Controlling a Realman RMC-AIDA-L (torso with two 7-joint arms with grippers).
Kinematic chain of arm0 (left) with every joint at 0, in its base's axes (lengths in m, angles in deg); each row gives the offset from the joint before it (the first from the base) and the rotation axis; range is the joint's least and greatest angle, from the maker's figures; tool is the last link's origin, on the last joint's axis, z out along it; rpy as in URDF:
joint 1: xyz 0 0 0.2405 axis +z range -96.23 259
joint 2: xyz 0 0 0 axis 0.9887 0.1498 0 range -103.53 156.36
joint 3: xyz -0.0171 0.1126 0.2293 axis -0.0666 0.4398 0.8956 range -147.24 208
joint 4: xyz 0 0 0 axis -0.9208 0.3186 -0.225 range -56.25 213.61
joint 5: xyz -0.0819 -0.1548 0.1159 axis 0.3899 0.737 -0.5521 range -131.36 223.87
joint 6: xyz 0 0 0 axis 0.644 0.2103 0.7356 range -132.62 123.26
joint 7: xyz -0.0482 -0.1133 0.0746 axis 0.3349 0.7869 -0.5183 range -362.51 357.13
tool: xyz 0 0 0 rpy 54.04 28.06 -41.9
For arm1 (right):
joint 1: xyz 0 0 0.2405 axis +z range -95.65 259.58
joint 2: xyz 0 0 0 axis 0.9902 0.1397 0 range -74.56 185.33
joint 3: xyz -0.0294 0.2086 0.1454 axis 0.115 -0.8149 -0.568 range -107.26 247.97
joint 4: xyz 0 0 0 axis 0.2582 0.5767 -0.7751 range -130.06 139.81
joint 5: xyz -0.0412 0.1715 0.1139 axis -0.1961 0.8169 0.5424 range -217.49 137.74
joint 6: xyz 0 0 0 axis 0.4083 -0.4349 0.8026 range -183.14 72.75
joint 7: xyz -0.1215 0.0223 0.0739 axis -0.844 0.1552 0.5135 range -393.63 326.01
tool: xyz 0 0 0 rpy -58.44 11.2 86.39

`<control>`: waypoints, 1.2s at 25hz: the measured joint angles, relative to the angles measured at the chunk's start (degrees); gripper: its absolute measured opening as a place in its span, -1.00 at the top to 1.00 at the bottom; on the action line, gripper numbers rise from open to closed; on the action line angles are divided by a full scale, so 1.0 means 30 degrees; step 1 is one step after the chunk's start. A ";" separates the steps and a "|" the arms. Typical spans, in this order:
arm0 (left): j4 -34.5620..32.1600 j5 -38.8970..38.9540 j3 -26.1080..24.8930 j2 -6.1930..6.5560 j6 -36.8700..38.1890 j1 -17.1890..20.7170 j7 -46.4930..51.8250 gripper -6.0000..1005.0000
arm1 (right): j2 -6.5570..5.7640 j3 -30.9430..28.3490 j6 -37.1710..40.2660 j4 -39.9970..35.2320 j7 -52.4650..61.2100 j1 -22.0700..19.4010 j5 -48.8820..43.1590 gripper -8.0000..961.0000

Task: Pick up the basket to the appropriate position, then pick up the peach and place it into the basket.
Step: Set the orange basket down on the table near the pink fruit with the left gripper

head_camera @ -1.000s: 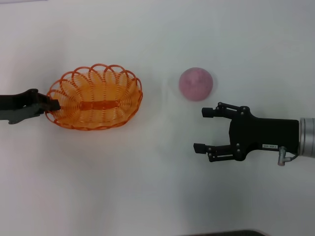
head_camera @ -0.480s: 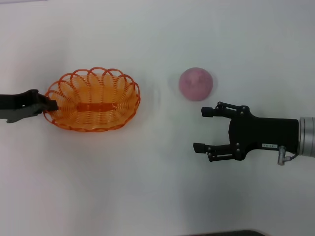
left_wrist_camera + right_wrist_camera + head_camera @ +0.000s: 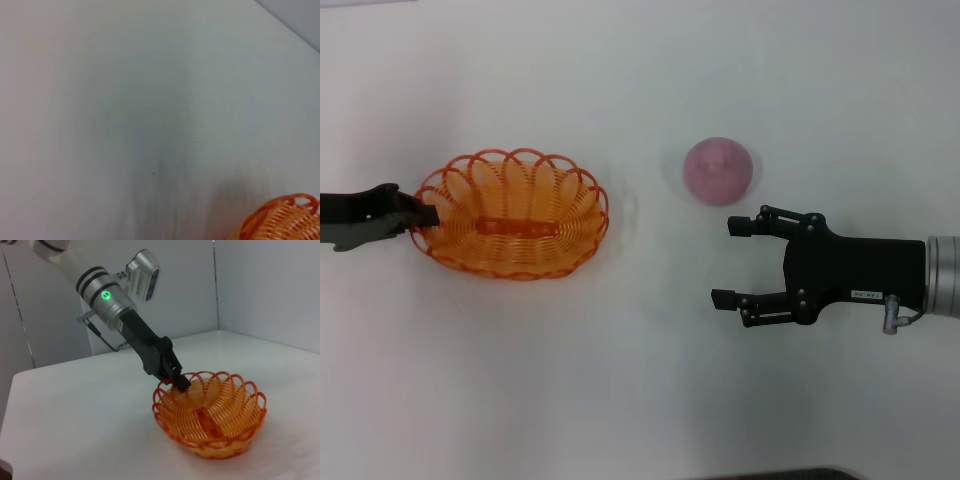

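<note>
The orange wire basket (image 3: 515, 213) lies left of centre in the head view, and its bottom looks to be on the white table. My left gripper (image 3: 423, 213) is shut on the basket's left rim. The right wrist view shows the same grip: my left gripper (image 3: 180, 382) pinches the scalloped rim of the basket (image 3: 210, 415), which holds nothing. A corner of the basket (image 3: 280, 220) shows in the left wrist view. The pink peach (image 3: 718, 170) sits on the table right of the basket. My right gripper (image 3: 727, 262) is open, just nearer than the peach and apart from it.
The white table (image 3: 620, 380) runs around both objects. A grey wall (image 3: 260, 285) stands behind the table in the right wrist view. A dark strip (image 3: 770, 474) marks the table's near edge.
The basket has shifted slightly toward the near edge and levelled out in my left gripper's grip. The right arm and the peach have stayed where they were.
</note>
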 joint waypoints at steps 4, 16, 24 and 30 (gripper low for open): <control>-0.0079 0.0060 -0.0063 0.0015 0.0021 0.0008 0.0124 0.84 | 0.0000 0.0000 0.0005 0.0001 0.0000 0.0003 -0.0001 -0.99; -0.0084 0.1158 0.0135 0.0084 -0.0020 0.0529 -0.0203 -0.05 | 0.0000 0.0000 -0.0004 0.0000 0.0000 0.0025 0.0001 -0.99; -0.0078 0.1188 0.0144 0.0096 0.0101 0.0586 -0.0223 -0.62 | 0.0000 -0.0001 -0.0011 0.0001 0.0000 0.0061 0.0001 -0.99; -0.0110 0.1349 0.0131 0.0092 0.0160 0.0587 -0.0511 -0.76 | 0.0000 0.0000 -0.0011 0.0000 0.0000 0.0061 0.0002 -0.99</control>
